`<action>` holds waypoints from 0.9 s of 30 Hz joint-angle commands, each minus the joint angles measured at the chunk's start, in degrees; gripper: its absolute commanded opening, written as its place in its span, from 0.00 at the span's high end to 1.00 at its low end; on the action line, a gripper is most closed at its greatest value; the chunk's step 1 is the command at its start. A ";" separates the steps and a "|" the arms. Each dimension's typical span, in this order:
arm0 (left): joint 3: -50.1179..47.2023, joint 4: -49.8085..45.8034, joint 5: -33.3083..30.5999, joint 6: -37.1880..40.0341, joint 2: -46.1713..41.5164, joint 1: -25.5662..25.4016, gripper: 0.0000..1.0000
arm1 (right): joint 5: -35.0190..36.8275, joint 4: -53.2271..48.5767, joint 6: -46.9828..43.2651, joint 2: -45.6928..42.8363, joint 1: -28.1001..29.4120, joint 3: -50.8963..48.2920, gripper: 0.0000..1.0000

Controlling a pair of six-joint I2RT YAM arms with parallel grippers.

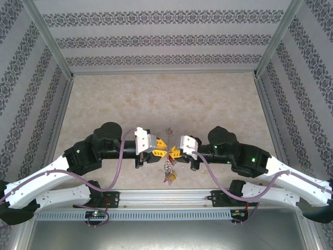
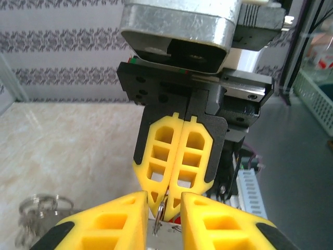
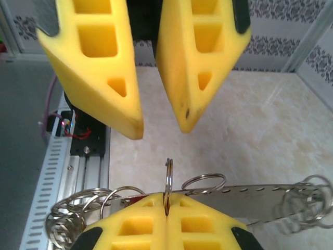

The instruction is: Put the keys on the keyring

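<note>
right gripper (image 3: pixel 166 203) clamped shut on a small ring (image 3: pixel 168 174) of the keyring (image 3: pixel 250 197), left gripper (image 3: pixel 160 130) jaws apart facing it, mid near edge of bench (image 1: pixel 156 99).

Grey keyring (image 3: pixel 260 194) — ring-edged, roughly level

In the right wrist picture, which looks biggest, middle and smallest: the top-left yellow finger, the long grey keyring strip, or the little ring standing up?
1. Top-left yellow finger: biggest by area, though nearness to the camera may flatter it.
2. Grey keyring strip: longer, but much thinner.
3. Little standing ring: smallest, seen edge-on.
</note>
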 commanded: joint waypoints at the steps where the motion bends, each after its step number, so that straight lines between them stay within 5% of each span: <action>1: 1.92 -8.41 -2.50 3.82 0.94 0.10 0.76 | 2.14 -0.63 -1.35 0.71 0.18 3.23 1.00; 14: 1.79 -8.91 -3.69 3.96 3.61 0.10 0.74 | -1.18 -2.23 -1.34 3.76 0.04 4.61 1.00; 20: 1.46 -8.33 -3.04 4.44 4.39 0.10 1.00 | -1.80 -2.84 -1.41 4.70 -0.21 5.13 1.00; 27: -1.25 -4.48 -0.63 3.71 1.26 0.10 1.00 | -2.73 -1.21 -1.08 4.04 -0.69 4.01 0.99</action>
